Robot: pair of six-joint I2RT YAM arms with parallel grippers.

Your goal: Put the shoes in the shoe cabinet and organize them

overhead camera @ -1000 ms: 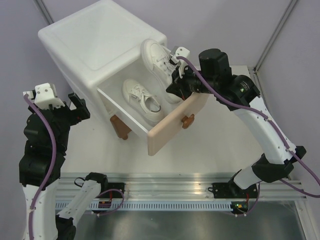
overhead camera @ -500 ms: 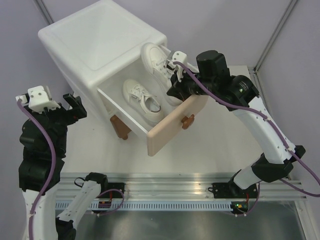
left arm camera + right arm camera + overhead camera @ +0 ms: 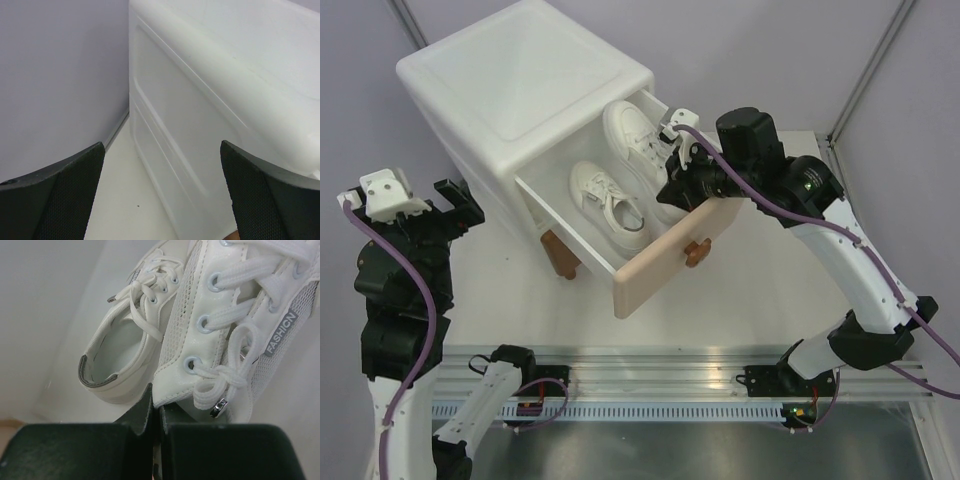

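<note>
The right gripper [image 3: 156, 412] is clenching fully on a thin edge of a white sneaker [image 3: 235, 330], at its upper (the pinch sits beside the top eyelets, as far as the wrist view shows). The held sneaker is extending away from the jaws. Its long axis is running from the front of the open upper drawer [image 3: 665, 262] toward the drawer's back, toe inward and tilted, along the drawer side nearer the right arm. The second white sneaker [image 3: 122, 365] is lying flat and roughly parallel in the drawer's other half. The left gripper [image 3: 160, 192] is standing released and empty outside the drawer, beside the shoe cabinet [image 3: 520, 80].
</note>
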